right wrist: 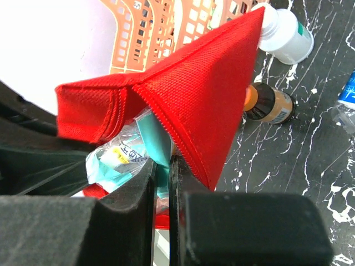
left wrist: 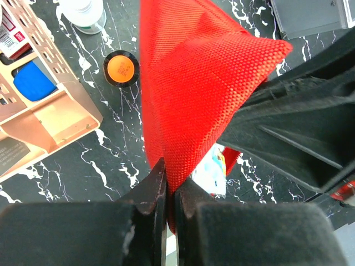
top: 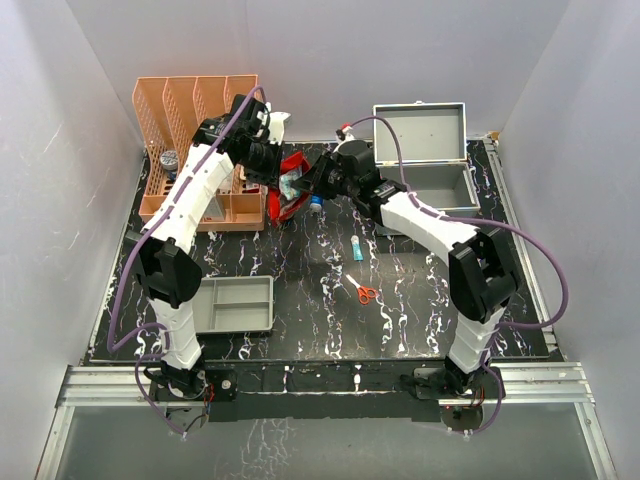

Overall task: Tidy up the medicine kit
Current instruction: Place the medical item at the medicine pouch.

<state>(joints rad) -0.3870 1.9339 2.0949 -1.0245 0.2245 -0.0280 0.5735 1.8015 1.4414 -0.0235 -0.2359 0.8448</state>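
A red fabric pouch [top: 290, 185] hangs between both grippers above the table's back middle. My left gripper [top: 268, 162] is shut on the pouch's edge [left wrist: 188, 100], pinching the red fabric. My right gripper [top: 322, 178] is shut on a teal and clear plastic packet [right wrist: 133, 155] that sticks out of the pouch's open mouth [right wrist: 183, 100]. The packet also shows in the left wrist view [left wrist: 213, 172] under the pouch. The open grey metal kit box [top: 425, 160] stands at the back right.
An orange desk organizer [top: 200, 150] stands at the back left. A brown bottle with an orange cap [left wrist: 121, 68] and a white bottle [right wrist: 285, 36] stand below the pouch. A grey tray [top: 235, 303], red scissors [top: 364, 292] and a small tube [top: 357, 247] lie nearer.
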